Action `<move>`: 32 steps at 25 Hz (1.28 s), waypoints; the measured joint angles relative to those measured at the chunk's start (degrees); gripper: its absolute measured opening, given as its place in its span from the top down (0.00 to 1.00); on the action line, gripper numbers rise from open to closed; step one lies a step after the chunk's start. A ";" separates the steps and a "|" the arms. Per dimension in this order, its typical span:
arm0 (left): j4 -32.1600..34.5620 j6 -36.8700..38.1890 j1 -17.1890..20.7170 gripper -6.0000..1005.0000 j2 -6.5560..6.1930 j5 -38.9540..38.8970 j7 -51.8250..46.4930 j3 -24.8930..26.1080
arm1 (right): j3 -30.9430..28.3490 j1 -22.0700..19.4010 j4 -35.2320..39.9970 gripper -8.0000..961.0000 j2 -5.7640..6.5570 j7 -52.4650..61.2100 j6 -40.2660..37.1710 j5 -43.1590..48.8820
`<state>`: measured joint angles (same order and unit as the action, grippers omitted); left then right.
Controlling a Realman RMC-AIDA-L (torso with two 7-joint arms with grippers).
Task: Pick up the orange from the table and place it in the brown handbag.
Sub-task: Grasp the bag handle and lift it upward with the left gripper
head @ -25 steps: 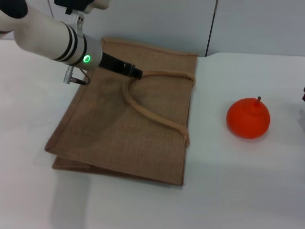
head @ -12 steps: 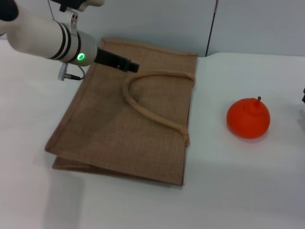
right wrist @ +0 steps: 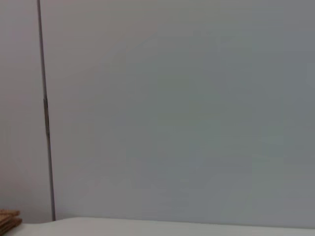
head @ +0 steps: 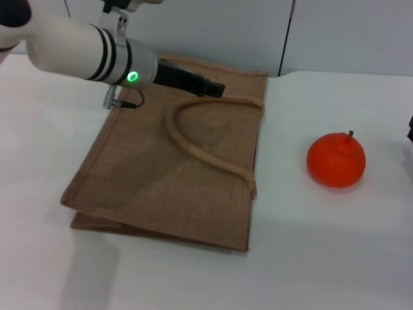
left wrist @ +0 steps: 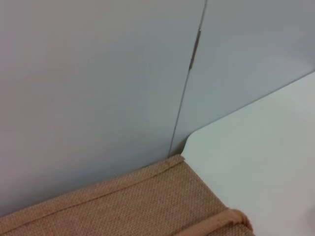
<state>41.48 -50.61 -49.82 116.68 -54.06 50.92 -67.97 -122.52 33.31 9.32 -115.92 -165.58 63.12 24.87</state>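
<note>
The orange sits on the white table at the right, stem up, apart from the bag. The brown handbag lies flat left of centre, with one looped handle resting on its top face. My left gripper hovers over the bag's far part, just above the far end of the handle loop and far from the orange. The left wrist view shows the bag's far corner and a bit of handle. Only a dark sliver of my right gripper shows at the right edge.
A grey wall with a vertical seam stands right behind the table's far edge. White tabletop lies in front of the bag and around the orange. The right wrist view shows the wall and a strip of table.
My left gripper rose off the handle, then moved right along the bag's far part. The handle loop lies flat. The orange and the bag have not moved.
</note>
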 joint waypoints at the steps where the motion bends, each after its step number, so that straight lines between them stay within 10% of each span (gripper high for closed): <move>1: 0.25 0.49 0.11 0.40 0.00 0.10 -0.66 -0.93 | 0.00 0.02 0.00 0.17 0.00 0.00 0.06 0.00; 32: 6.86 5.00 3.49 0.40 -0.10 0.02 -6.01 -11.05 | 0.70 0.57 0.00 0.17 0.00 0.00 -0.30 0.00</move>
<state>48.33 -45.61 -46.33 116.58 -54.04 44.92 -79.02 -121.82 33.88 9.32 -115.93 -165.59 62.82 24.87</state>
